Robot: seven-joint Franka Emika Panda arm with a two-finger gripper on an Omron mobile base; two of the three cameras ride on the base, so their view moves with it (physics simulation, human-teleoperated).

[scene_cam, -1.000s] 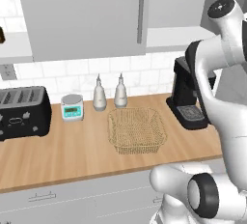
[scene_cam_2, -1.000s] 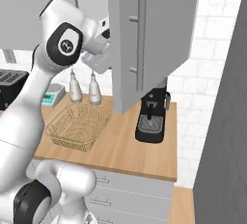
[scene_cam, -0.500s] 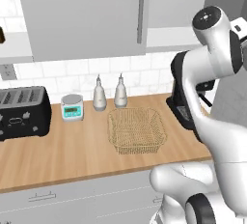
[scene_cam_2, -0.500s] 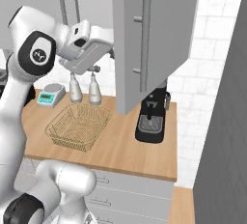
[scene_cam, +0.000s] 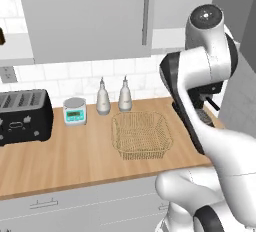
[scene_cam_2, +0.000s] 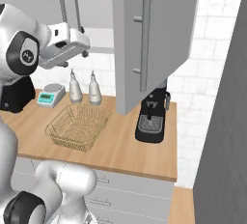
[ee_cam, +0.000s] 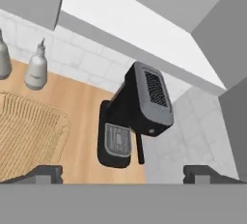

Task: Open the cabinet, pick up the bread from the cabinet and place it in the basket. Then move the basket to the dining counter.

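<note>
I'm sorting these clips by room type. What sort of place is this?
A kitchen, rendered rather than real. A wooden worktop with white-tile backsplash carries a toaster, a coffee machine and a wire basket, with a grey wall cabinet hanging above, one door swung open.

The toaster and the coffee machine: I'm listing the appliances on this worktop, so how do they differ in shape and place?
The toaster is low, wide and boxy, with slots on top; the coffee machine is tall and narrow, with an overhanging head above a drip tray. The toaster stands at the worktop's left end, beyond the kitchen scale; the coffee machine stands right of the basket, below the open cabinet door. Both are black.
</note>
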